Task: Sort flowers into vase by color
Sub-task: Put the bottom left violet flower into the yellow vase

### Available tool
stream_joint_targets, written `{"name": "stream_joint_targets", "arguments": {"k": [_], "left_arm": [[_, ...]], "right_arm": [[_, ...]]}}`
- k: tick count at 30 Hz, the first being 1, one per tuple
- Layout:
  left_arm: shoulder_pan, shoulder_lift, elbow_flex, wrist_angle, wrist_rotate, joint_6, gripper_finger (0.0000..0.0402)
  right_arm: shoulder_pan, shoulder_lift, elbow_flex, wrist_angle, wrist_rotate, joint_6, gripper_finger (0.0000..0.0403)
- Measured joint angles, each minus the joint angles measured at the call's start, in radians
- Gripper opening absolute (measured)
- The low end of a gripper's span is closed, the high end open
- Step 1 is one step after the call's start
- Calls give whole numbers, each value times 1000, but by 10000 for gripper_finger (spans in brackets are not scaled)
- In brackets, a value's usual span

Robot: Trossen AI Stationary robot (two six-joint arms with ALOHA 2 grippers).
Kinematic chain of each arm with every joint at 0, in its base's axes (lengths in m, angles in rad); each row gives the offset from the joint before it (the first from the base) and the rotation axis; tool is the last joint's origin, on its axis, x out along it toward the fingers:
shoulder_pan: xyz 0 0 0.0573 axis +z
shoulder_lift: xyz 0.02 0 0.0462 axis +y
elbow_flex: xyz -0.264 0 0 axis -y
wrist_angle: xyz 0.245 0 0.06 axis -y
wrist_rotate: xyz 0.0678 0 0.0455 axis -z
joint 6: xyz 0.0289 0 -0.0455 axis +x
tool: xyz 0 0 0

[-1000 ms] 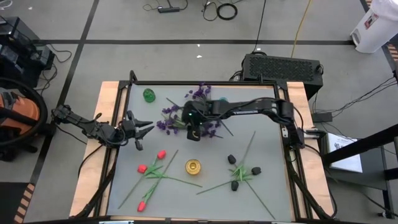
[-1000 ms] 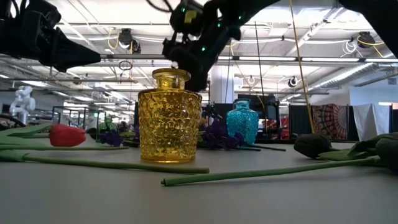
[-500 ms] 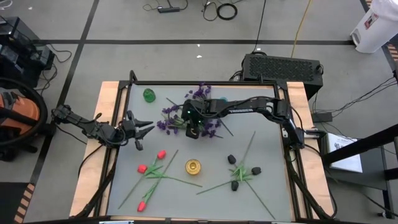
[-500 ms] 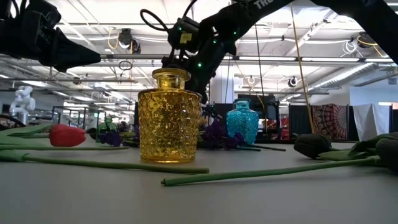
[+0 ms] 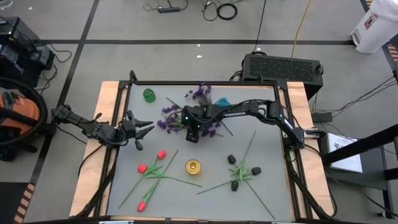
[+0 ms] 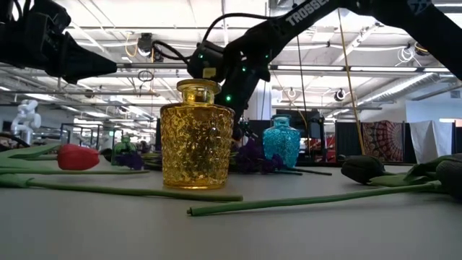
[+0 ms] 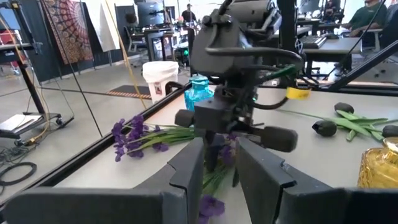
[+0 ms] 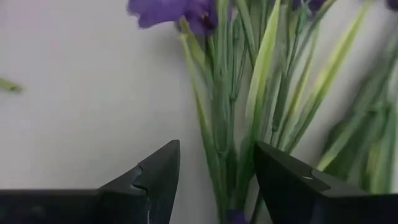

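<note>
Nothing looks sorted yet — every flower lies on the table. The right gripper (image 8: 214, 180) hangs spread astride the purple sprays' (image 5: 177, 117) stems; left gripper (image 5: 144, 128) waits, spread.

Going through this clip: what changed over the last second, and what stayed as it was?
The right gripper has come down over the purple sprays, its open fingers now straddling the green stems without gripping them. The left gripper stayed at the table's left edge. The red tulips, black-headed blooms and yellow vase stayed put.
</note>
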Motion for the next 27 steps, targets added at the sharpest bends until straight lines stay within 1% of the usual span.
{"name": "stream_joint_targets", "arguments": {"k": [13, 20, 23, 27], "left_arm": [[0, 0, 0, 1, 0, 0, 102], [0, 0, 0, 0, 0, 0, 102], [0, 0, 0, 0, 0, 0, 102], [0, 0, 0, 0, 0, 0, 102]], "right_arm": [[-52, 0, 0, 27, 0, -2, 196], [-64, 3, 0, -12, -8, 13, 196], [-64, 3, 0, -39, -8, 13, 186], [-62, 3, 0, -57, -8, 16, 148]]}}
